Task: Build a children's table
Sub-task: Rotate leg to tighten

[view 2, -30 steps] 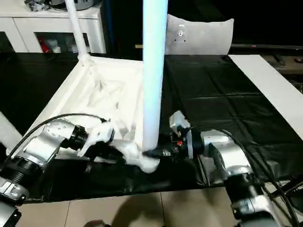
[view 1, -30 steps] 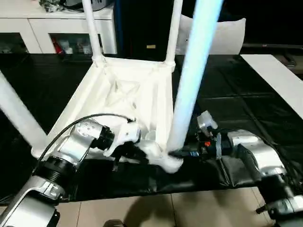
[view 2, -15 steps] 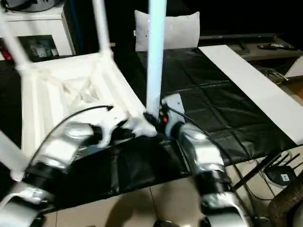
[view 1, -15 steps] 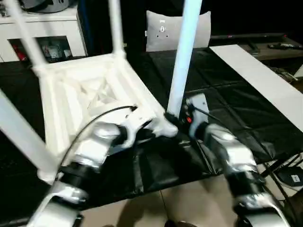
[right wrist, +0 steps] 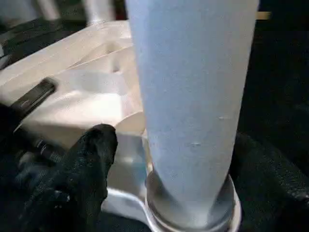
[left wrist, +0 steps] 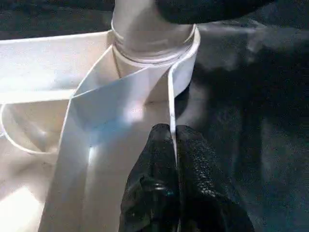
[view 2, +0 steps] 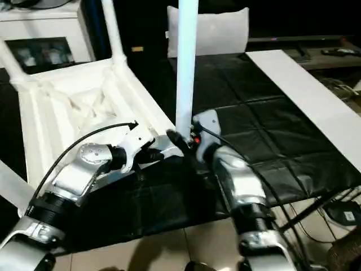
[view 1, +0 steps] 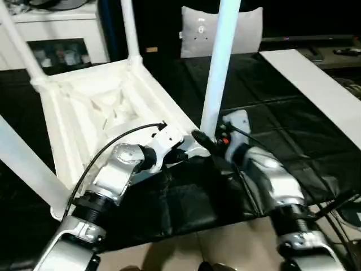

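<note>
The children's table lies upside down on a black mat: its white ribbed tabletop (view 1: 101, 107) faces up with tube legs standing in the corner sockets. The nearest leg (view 1: 217, 73) stands upright in its socket (right wrist: 188, 212). My left gripper (left wrist: 173, 130) is shut on the tabletop's thin rim wall (left wrist: 170, 96) just beside that socket. My right gripper (view 1: 206, 141) is at the base of this leg, open, with its jaws either side of the tube; one finger (right wrist: 89, 159) stands a little off the leg.
Other legs rise at the far corner (view 1: 128, 28), far left (view 1: 17, 39) and near left (view 1: 25, 164). A white cabinet (view 1: 62, 34) and a white cushion (view 1: 248, 28) stand behind. A white board (view 1: 316, 84) lies on the mat's right. Tiled floor lies below the mat's near edge.
My right gripper's fingers have spread apart off the leg's base. The left gripper keeps its pinch on the rim. The camera has shifted, so the whole view has turned.
</note>
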